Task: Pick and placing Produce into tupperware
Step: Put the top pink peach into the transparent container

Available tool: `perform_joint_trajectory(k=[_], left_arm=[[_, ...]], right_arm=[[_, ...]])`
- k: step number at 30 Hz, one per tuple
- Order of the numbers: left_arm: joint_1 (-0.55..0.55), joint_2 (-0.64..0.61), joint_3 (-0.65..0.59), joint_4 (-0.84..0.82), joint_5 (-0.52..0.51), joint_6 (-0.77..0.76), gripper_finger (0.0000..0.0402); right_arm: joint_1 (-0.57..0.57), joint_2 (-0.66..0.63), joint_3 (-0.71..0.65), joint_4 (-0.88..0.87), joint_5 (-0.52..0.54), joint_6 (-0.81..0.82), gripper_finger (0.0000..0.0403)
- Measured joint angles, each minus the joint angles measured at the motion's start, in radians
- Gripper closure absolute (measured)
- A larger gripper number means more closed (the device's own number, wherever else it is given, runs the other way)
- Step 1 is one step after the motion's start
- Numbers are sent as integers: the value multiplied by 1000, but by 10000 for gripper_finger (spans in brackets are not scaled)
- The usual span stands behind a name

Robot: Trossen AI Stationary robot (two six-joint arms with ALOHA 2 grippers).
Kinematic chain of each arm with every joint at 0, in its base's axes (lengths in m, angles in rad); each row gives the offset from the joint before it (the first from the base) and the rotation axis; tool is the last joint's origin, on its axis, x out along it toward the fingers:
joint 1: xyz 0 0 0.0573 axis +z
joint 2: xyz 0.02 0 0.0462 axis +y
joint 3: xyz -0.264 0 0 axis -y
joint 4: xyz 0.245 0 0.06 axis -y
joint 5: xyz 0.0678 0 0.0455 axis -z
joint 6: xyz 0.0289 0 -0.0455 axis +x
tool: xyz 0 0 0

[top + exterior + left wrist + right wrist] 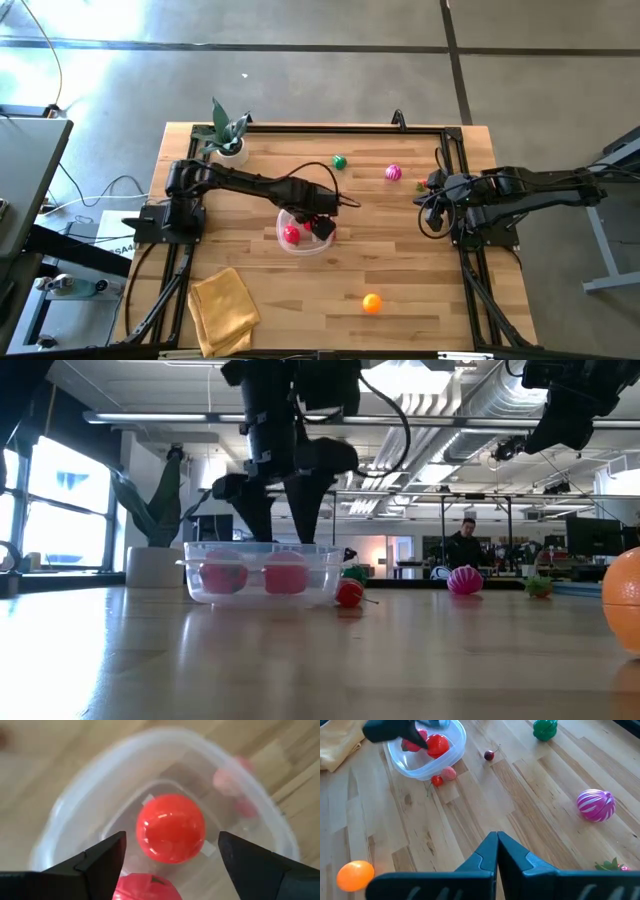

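The tupperware (300, 243), a small clear round tub, stands on the table near its middle. A round red piece of produce (171, 828) rests on the tub's floor, and a second red piece (147, 890) lies beside it. My left gripper (172, 842) hangs open just above the tub, pointing down, with its fingers on either side of the red ball and clear of it. A green piece (340, 162), a magenta-pink striped piece (393, 172) and an orange one (372, 302) lie loose on the wood. My right gripper (497, 840) waits shut at the table's right side.
A small cherry (489, 755), a pink piece (449, 773) and a small red piece (436, 781) lie on the table just outside the tub. A folded yellow cloth (222, 308) lies at the near left. A potted plant (225, 138) stands at the far left corner.
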Motion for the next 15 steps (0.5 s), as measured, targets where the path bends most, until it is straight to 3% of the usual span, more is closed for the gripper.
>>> perform_joint_trajectory(k=[10, 15], left_arm=[[122, -210, 1, -78, -195, -10, 146], [261, -236, 2, -121, -168, 3, 153]], right_arm=[[0, 0, 0, 0, 0, 0, 402], [0, 0, 0, 0, 0, 0, 402]])
